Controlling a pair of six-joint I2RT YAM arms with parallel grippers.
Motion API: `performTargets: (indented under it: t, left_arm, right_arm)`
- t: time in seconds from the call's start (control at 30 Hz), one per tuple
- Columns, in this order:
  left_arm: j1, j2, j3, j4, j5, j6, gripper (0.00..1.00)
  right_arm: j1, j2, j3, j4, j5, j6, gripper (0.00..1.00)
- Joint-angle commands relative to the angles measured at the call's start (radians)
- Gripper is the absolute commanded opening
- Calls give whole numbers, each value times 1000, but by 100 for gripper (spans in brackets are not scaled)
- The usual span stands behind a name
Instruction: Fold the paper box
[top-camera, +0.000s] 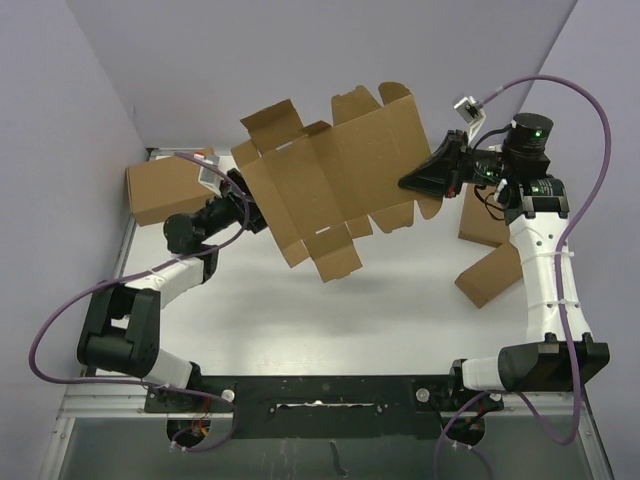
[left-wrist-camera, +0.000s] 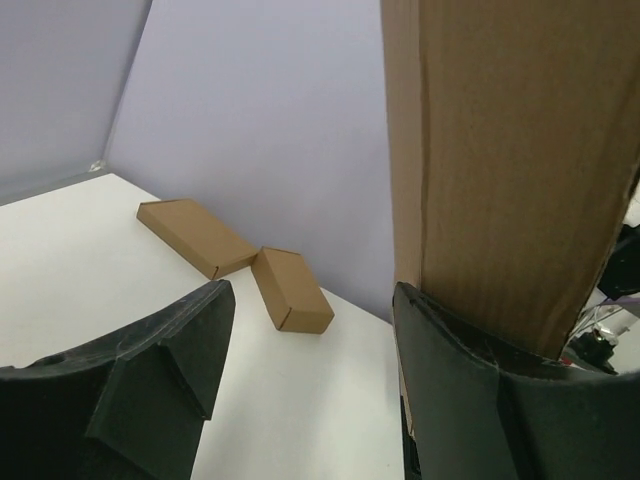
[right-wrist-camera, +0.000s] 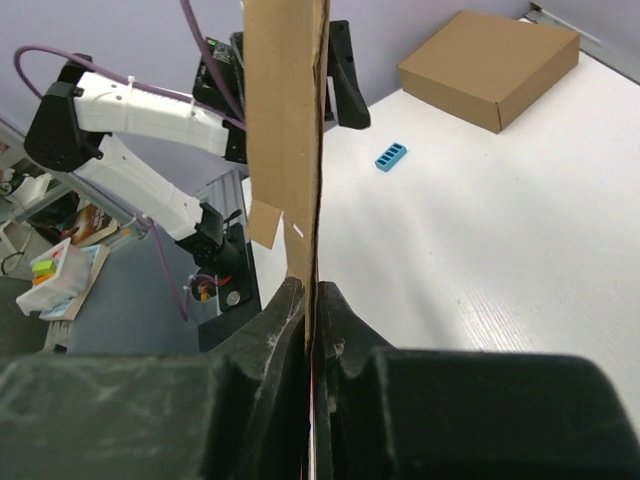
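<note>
Box (top-camera: 330, 180): flat unfolded sheet, held up off surface (top-camera: 400, 320) btwn the arms. R hand (right-wrist-camera: 310, 295) pinches its right edge, prob. to keep it aloft for folding. L hand (left-wrist-camera: 310, 300) spread; sheet just leans on one finger (left-wrist-camera: 450, 380), no grip.

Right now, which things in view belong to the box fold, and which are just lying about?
In the job:
- paper box, a flat sheet, held up
- right pincer, shut on its edge
- left pincer, open, one finger against the sheet

Lying about:
- larger carton
- flat closed box
- smaller closed box
- blue block
</note>
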Motion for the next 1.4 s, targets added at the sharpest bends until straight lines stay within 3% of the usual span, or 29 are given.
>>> performTargets:
  t: [0.0,0.27,0.53,0.73,1.0,1.37]
  left_arm:
    - [22,-91,32,88,12,-48,65]
    - [28,-114,-8,84,2,-65,75]
    - [-76,-46,-3,84,6,-28,86]
    - [-85,-56,8,85,23,-37,92]
    - [-88,-62,-11,84,5,-59,98]
    - [-91,-97,-6,84,-4,-110,98]
  right_arm:
    - [-8,1,58,-112,58,-132,0]
    - [-4,-5,14,-93,73,-134,0]
    - [14,-17,-91,13,57,-61,0]
    - [12,-1,-95,-3,72,-86,0]
    - [13,1,-110,8,72,-82,0]
    - [14,7,-113,11,69,-82,0]
